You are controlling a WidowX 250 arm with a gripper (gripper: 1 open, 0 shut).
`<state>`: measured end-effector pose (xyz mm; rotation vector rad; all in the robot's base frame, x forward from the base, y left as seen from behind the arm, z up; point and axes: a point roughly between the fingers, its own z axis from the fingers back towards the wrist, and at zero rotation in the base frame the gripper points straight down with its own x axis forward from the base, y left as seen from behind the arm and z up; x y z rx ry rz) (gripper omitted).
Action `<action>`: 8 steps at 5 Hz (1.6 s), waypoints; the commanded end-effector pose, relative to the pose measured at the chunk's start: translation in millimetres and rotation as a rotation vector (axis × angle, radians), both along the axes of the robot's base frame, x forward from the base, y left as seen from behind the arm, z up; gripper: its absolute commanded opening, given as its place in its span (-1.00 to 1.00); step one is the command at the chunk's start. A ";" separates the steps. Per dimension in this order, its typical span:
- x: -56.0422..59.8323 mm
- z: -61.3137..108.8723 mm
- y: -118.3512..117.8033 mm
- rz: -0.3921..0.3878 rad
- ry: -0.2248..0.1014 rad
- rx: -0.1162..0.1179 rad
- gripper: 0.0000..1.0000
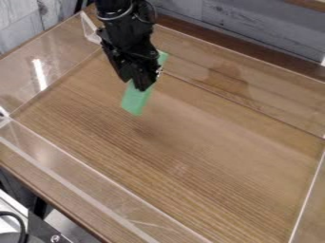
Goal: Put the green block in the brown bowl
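The green block (137, 99) is a bright green bar standing steeply on end over the wooden table (191, 142), in the back left part of the view. My black gripper (139, 82) points down from above and is shut around the block's middle, so only the lower half of the block shows below the fingers. I cannot tell whether the block's lower end touches the table. The brown bowl is out of view.
Clear plastic walls (51, 157) run around the table's edges. A grey plank wall (254, 24) stands behind. Black cables (13, 228) and a dark frame lie off the table's near left corner.
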<state>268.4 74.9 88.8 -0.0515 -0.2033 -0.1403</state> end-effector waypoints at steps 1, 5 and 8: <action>4.7 7.6 4.4 0.011 -0.041 0.007 -1.00; 8.6 1.5 8.5 0.014 -0.063 -0.003 -1.00; 35.0 22.1 22.4 0.063 -0.110 -0.002 -1.00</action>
